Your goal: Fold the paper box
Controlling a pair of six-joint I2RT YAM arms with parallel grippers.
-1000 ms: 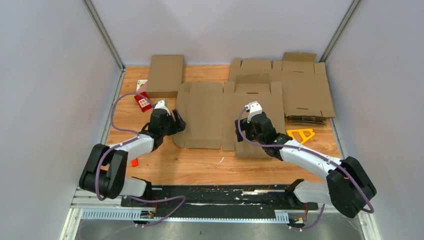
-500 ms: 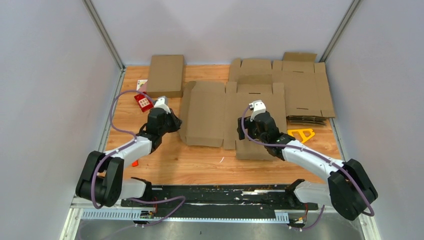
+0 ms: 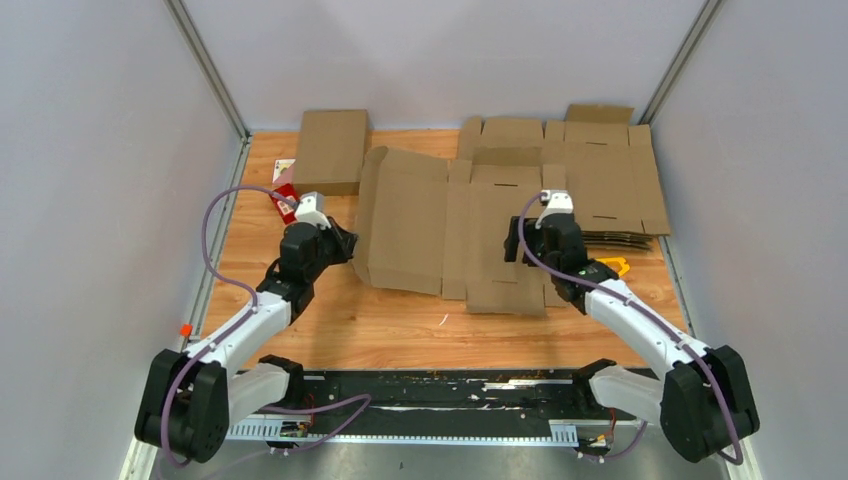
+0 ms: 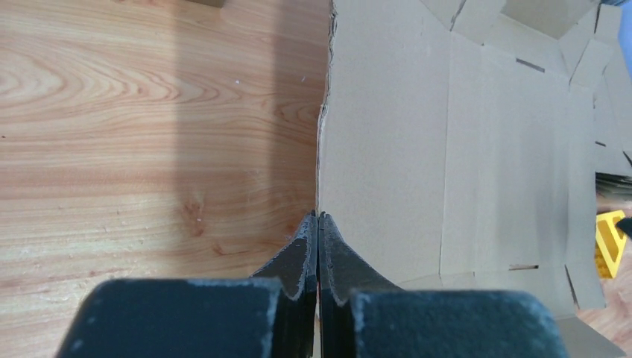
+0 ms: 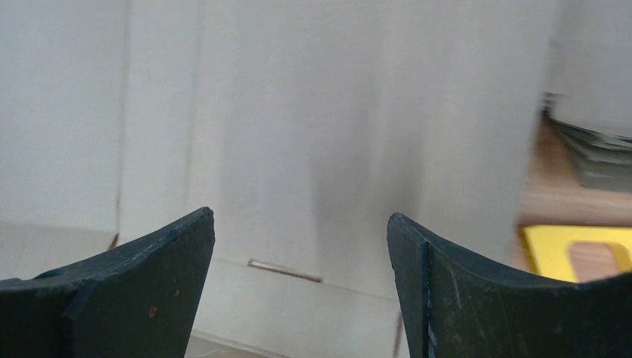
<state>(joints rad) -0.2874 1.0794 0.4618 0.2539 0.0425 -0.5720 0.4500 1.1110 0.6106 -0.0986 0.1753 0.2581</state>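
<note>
The paper box (image 3: 440,225) is a flat brown cardboard blank lying mid-table, its left panel tilted up off the wood. My left gripper (image 3: 345,243) is shut on that left edge; in the left wrist view the fingers (image 4: 319,216) pinch the cardboard edge, and the box (image 4: 387,134) spreads to the right. My right gripper (image 3: 530,240) hovers open over the blank's right part. In the right wrist view its fingertips (image 5: 298,224) stand wide apart above the box (image 5: 298,112), holding nothing.
A folded brown box (image 3: 331,150) sits at the back left, with a red card (image 3: 285,205) beside it. Another flat blank (image 3: 600,170) and a stack of blanks (image 3: 610,238) lie at the back right. A yellow piece (image 3: 608,266) rests by the right forearm.
My left gripper closed on the blank's left edge and raised that panel. My right gripper moved to the right across the blank and stayed open.
</note>
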